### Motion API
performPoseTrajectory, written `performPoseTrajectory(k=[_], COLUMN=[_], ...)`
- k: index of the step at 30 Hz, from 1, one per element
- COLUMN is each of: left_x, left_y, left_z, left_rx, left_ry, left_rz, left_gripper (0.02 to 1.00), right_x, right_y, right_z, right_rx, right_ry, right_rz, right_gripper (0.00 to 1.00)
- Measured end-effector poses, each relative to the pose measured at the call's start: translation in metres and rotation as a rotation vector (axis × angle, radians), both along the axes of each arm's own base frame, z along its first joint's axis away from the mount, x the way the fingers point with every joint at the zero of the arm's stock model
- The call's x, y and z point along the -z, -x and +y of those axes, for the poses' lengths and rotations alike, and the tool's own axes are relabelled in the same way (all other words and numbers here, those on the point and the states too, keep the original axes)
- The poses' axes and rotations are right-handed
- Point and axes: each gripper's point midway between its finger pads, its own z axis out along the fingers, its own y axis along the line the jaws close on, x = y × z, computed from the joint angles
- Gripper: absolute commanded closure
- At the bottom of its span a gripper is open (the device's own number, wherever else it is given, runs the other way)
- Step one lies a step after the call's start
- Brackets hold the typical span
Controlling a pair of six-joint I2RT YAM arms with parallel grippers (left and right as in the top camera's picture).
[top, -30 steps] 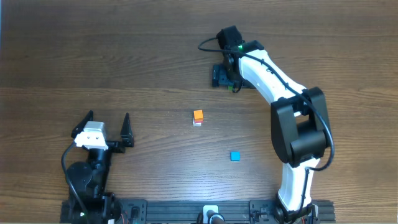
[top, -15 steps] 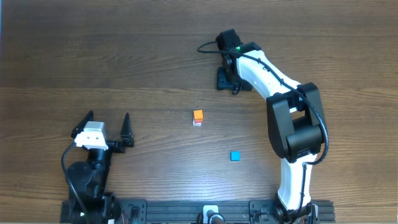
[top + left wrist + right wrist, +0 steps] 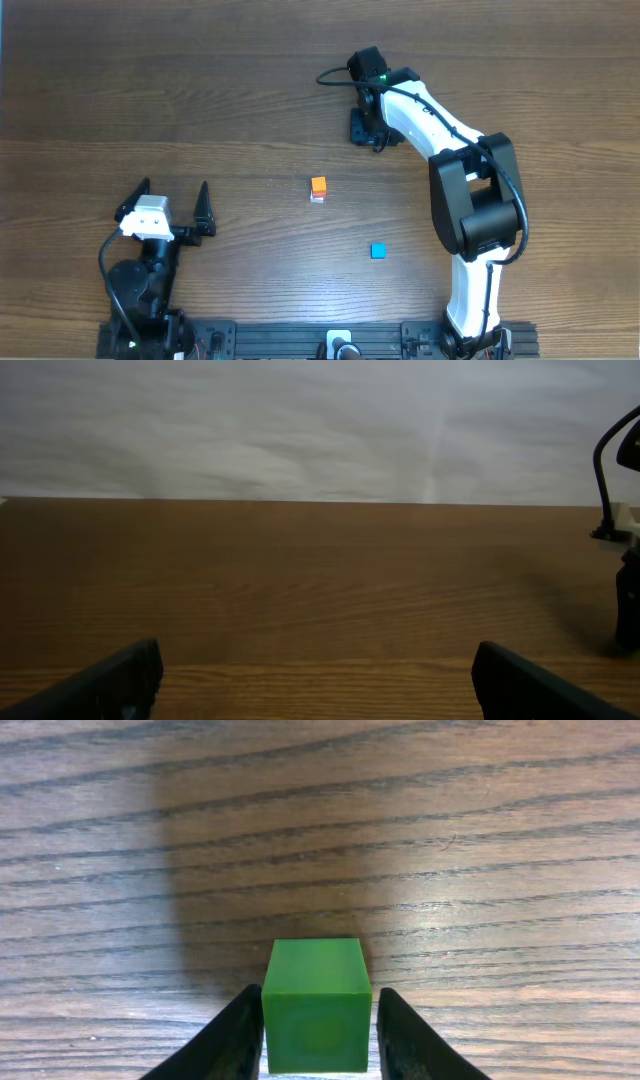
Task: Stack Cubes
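A wooden table seen from above, with two robot arms based at its near edge. The right gripper (image 3: 318, 1025) is at the far side of the table, its two fingers pressed against opposite sides of a green cube (image 3: 316, 982) that rests on the wood. Near the table's middle, an orange cube (image 3: 318, 185) sits on a pale block (image 3: 317, 198), and a blue cube (image 3: 377, 250) lies apart, nearer the arm bases. The left gripper (image 3: 173, 187) is parked at the near left with its fingers spread wide, holding nothing. The green cube looks small, rigid and light, with smooth flat faces that may slip, so a centred pinch on two parallel faces, as here, seems the safest hold.
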Motion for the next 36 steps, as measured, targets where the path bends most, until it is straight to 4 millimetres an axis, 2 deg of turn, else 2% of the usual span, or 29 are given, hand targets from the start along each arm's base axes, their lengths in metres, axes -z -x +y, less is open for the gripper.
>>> performPoseTrajectory(k=[4,10,16,27,29,31,32,33,36], left_x=[0.000,0.000,0.000,0.000,0.000,0.000,0.000,0.000,0.000], left_y=[0.000,0.000,0.000,0.000,0.000,0.000,0.000,0.000,0.000], left_z=[0.000,0.000,0.000,0.000,0.000,0.000,0.000,0.000,0.000], left_rx=[0.000,0.000,0.000,0.000,0.000,0.000,0.000,0.000,0.000], left_ry=[0.000,0.000,0.000,0.000,0.000,0.000,0.000,0.000,0.000], left_rz=[0.000,0.000,0.000,0.000,0.000,0.000,0.000,0.000,0.000], left_gripper=[0.018,0.018,0.018,0.018,0.018,0.018,0.018,0.018,0.018], right_x=[0.000,0.000,0.000,-0.003,-0.013,-0.033,-0.059,-0.075,-0.113], right_y=[0.000,0.000,0.000,0.008,0.013,0.021,0.028,0.034,0.060], right_z=[0.000,0.001,0.002,0.006,0.009,0.013,0.020,0.026,0.043], right_rx=[0.001,-0.001,-0.003,-0.012,-0.021,-0.036,-0.057,-0.065,-0.102], right_ry=[-0.003,-0.006,-0.011,-0.021,-0.024,-0.028,-0.041,-0.047,-0.055], right_rz=[0.001,0.002,0.001,0.027,0.030,0.020,-0.015,-0.037,-0.075], right_gripper=[0.783,0.807,0.899,0.930,0.928,0.928,0.928,0.928,0.928])
